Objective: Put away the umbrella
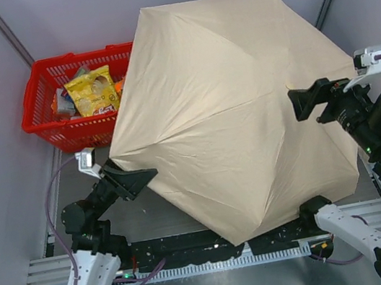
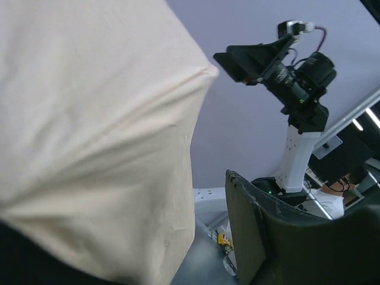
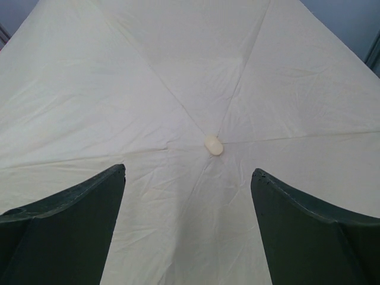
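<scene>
Grey table is showing at the near edge, where both arm bases are sitting. Just beyond, on the left, the left gripper is reaching the canopy's left edge; its jaws are standing apart with the fabric edge lying between them, and the visible finger is staying clear of the cloth. Fully spread, the umbrella is covering the middle of the table, its panels tilting toward the near side. On the right, the right gripper is hovering above the canopy with jaws wide, holding nothing, framing the pale cap at the crown. At the far left, a red basket is holding a yellow packet, and the canopy is overlapping its right end.
</scene>
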Action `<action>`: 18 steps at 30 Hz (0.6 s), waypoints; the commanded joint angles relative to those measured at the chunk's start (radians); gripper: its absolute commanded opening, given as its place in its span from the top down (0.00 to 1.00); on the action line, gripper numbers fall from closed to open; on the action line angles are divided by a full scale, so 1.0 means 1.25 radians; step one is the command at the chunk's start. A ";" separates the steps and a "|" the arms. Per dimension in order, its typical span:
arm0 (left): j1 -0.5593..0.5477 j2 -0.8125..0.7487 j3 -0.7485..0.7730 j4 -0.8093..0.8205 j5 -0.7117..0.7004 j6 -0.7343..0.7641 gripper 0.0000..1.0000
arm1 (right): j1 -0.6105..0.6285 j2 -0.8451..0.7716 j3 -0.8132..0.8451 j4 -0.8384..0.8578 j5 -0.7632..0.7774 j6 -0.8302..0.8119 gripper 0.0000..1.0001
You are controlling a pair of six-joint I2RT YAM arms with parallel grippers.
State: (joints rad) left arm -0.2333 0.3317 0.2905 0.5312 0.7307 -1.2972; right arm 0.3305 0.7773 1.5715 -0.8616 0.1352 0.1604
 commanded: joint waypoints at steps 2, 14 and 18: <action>0.003 0.077 0.226 0.089 0.017 0.028 0.63 | -0.002 0.002 0.084 -0.035 -0.068 0.053 0.09; -0.223 0.453 0.592 0.177 -0.093 0.166 1.00 | -0.004 -0.041 0.130 -0.047 -0.593 0.078 0.09; -0.413 0.555 0.710 -0.006 -0.223 0.353 1.00 | 0.002 -0.046 0.090 -0.028 -0.750 0.099 0.09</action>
State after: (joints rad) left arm -0.5877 0.9318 1.0599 0.6888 0.6151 -1.0950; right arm 0.3309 0.7174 1.7157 -0.9104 -0.5919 0.2596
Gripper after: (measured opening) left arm 0.009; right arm 0.906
